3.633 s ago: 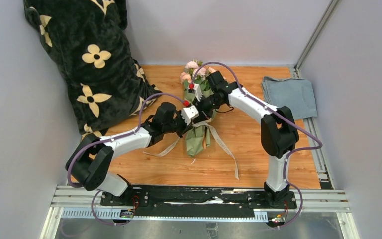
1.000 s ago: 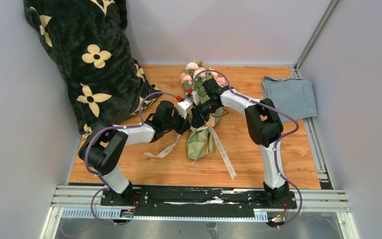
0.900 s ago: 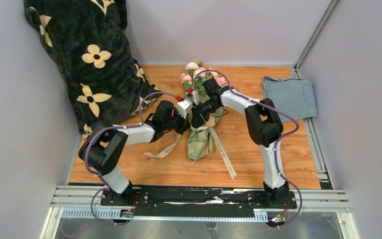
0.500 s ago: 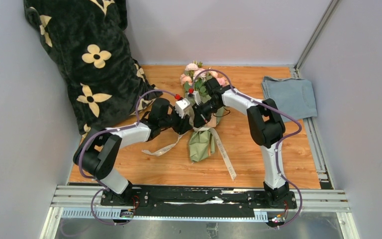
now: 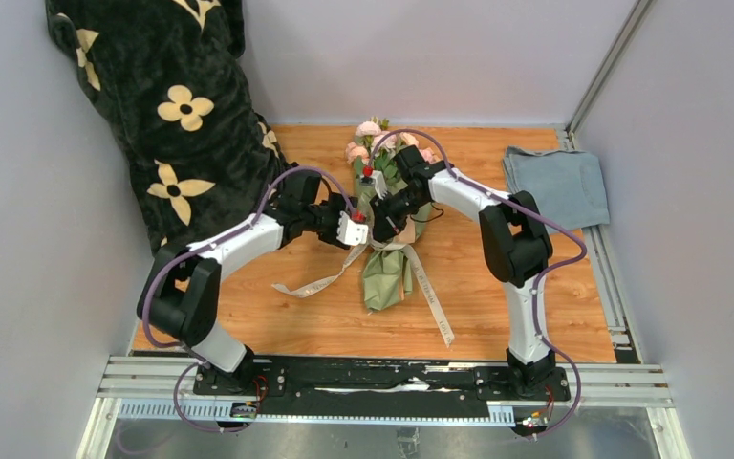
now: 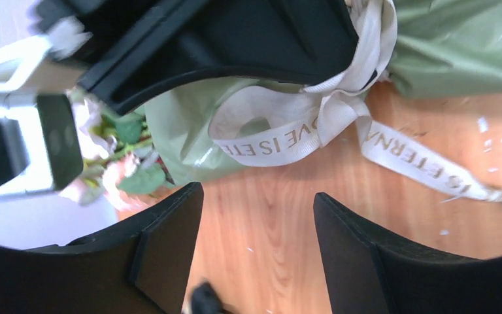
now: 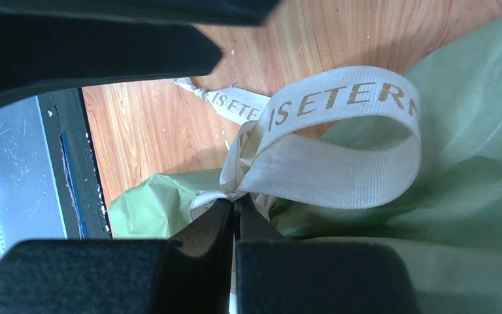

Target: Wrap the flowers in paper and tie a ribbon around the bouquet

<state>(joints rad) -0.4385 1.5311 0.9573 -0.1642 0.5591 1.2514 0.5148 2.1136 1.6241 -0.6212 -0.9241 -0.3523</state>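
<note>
The bouquet point(image 5: 383, 268) lies mid-table, sage-green paper point(image 5: 379, 279) wrapped round the flowers point(image 5: 371, 143). The cream ribbon point(image 5: 312, 284) is tied at its waist, tails trailing left and right. My right gripper point(image 5: 383, 223) is over the waist. In the right wrist view that gripper point(image 7: 236, 210) is shut on the ribbon point(image 7: 340, 147) right at the knot, a loop standing above the paper point(image 7: 484, 170). My left gripper point(image 5: 364, 232) is just left of the bouquet. The left wrist view shows it point(image 6: 256, 219) open over bare wood, short of the ribbon loop point(image 6: 281, 134) and flowers point(image 6: 121, 167).
A black plush blanket point(image 5: 172, 115) with cream flower prints fills the back left corner. A folded blue-grey cloth point(image 5: 556, 186) lies at the right edge. Grey walls close in three sides, and the metal rail point(image 5: 382, 382) holding the arm bases runs along the near edge.
My left gripper has let go, opened and drawn back to the left of the bouquet. My right gripper has shut on the ribbon at the knot.
</note>
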